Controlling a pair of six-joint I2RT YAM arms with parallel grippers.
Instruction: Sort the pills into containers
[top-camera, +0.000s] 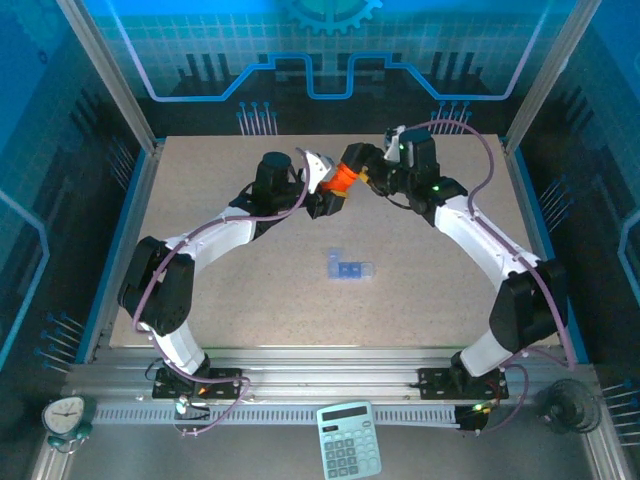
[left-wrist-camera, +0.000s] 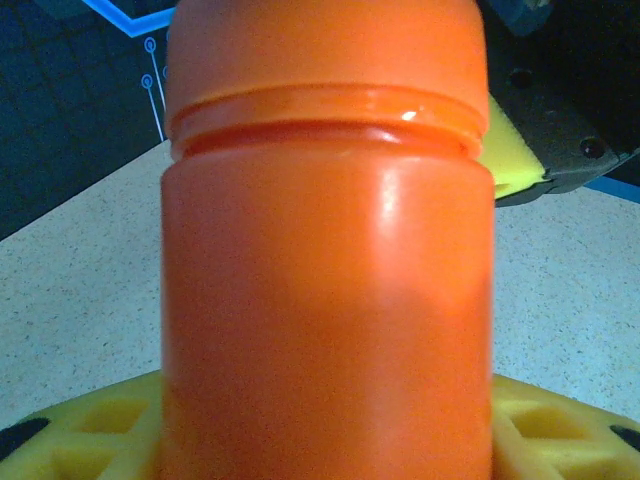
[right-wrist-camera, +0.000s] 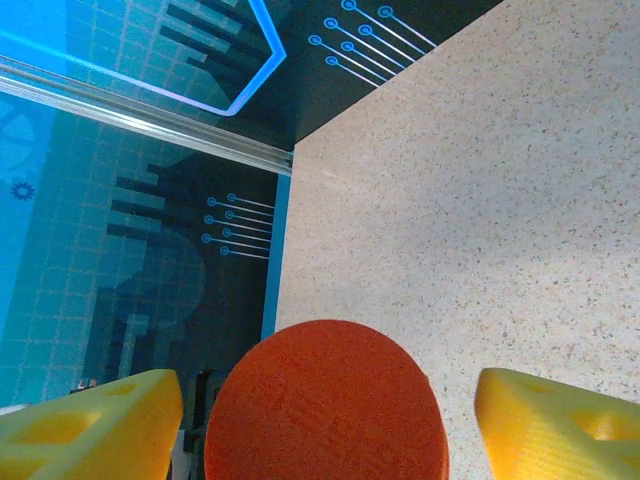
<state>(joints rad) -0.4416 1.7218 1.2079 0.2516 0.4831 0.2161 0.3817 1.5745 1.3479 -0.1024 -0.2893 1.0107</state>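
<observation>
**Bottle held out for uncapping, pill box waiting**

The left pincer (top-camera: 322, 190) is clamped on the body of the orange pill bottle (left-wrist-camera: 325, 330). It holds the bottle clear of the desk (top-camera: 430, 300), with the cap end pointing away towards the other arm. That hold looks chosen to brace the bottle, leaving its round orange cap (right-wrist-camera: 325, 400) free for a second grip.

The right pincer (top-camera: 360, 172) faces the cap head-on. Its yellow fingers (right-wrist-camera: 90, 425) stand on either side of the cap with a thin gap at each side, so it is parted around the cap and not gripping it. Judging from this, the step in hand is taking the cap off so the pills can be reached. No pills are visible.

The blue-tinted pill box (top-camera: 347, 267) lies flat on the desk, well apart from both pincers, on the side towards the arm bases and roughly midway between the two arms. That spot seems to suit either arm's reach for filling its compartments. Whether any lid is up is too small to tell.
</observation>
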